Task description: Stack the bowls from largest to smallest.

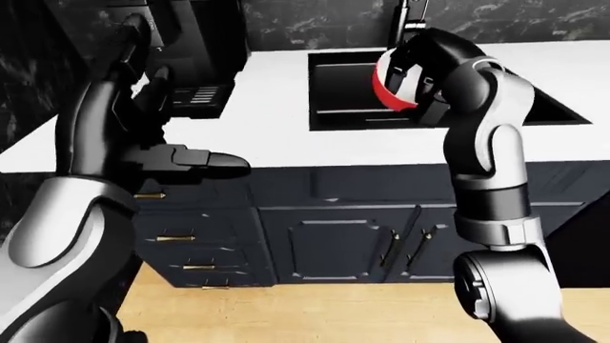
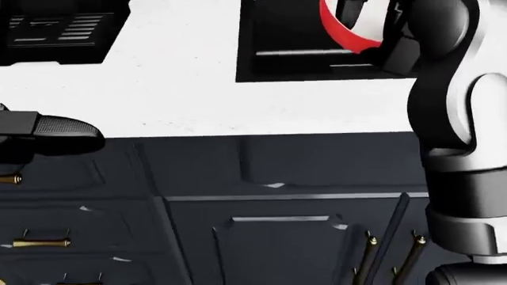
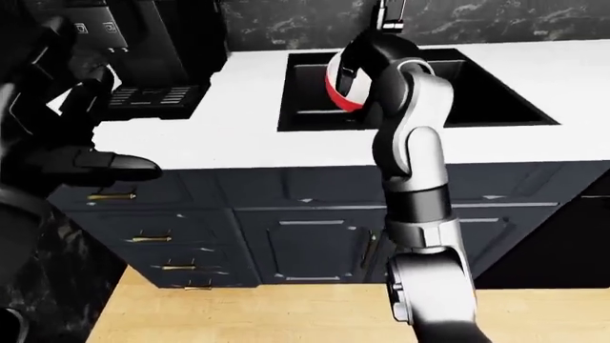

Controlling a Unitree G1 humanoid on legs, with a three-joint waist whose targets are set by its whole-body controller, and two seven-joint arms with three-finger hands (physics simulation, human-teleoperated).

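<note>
Red bowl (image 1: 389,91) in right hand (image 1: 417,66) over sink (image 1: 335,86)

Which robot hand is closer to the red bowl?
The right hand. It holds the red bowl tilted on its side over the black sink. The left hand is empty, far off toward the left of the left-eye view, over the counter's edge.

one red bowl (image 1: 388,91); one sink (image 1: 343,86); two hands
</note>
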